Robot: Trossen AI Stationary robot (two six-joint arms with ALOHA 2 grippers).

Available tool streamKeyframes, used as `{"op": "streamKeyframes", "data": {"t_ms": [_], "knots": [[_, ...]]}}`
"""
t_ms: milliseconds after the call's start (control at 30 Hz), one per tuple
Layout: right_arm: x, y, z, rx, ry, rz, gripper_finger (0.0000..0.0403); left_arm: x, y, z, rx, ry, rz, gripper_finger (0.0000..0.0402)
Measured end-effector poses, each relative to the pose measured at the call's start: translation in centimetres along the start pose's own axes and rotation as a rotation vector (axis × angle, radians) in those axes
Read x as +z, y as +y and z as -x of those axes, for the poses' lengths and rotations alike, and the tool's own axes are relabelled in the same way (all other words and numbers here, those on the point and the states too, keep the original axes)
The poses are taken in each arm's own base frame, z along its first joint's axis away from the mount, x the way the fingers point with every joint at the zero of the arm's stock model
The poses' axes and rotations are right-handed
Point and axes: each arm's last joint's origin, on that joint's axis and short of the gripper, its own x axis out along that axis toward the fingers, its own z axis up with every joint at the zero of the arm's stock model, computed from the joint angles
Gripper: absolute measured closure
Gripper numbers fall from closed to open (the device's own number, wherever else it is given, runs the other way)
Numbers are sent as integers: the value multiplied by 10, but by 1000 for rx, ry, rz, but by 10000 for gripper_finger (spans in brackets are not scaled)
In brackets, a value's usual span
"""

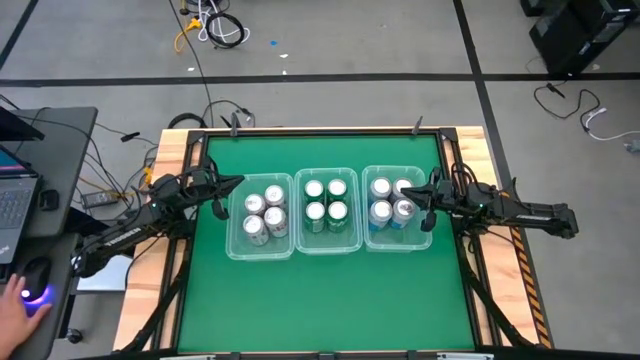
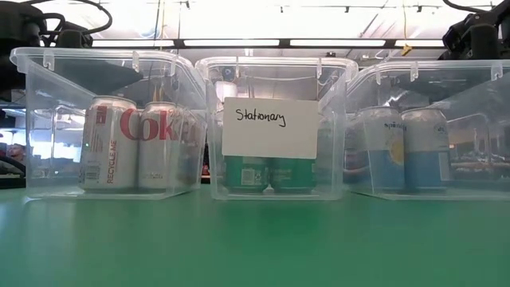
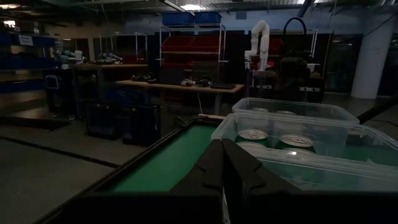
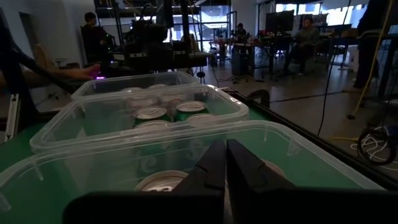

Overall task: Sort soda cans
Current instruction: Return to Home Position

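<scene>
Three clear bins stand in a row on the green table. The left bin (image 1: 260,214) holds several white-and-red soda cans (image 2: 109,143). The middle bin (image 1: 326,209) holds several green cans (image 1: 325,202) and bears a paper label (image 2: 270,127). The right bin (image 1: 398,207) holds several blue cans (image 2: 425,149). My left gripper (image 1: 221,205) is shut and hovers beside the left bin's left wall. My right gripper (image 1: 424,207) is shut and hovers over the right bin's right rim. Neither holds anything.
Wooden strips (image 1: 172,160) run along the table's left and right sides. Bare green surface (image 1: 330,300) lies in front of the bins. A desk with a laptop (image 1: 15,200) stands to the left, and a person's hand rests on a mouse (image 1: 30,292) there.
</scene>
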Motion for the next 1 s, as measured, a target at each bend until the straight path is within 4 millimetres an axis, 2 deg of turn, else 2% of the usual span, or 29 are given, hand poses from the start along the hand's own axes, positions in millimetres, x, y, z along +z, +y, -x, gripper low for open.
{"op": "streamKeyframes", "data": {"t_ms": [1000], "knots": [[0, 0, 0, 0, 0, 0, 400, 0, 0, 0, 0, 0, 0, 400]]}}
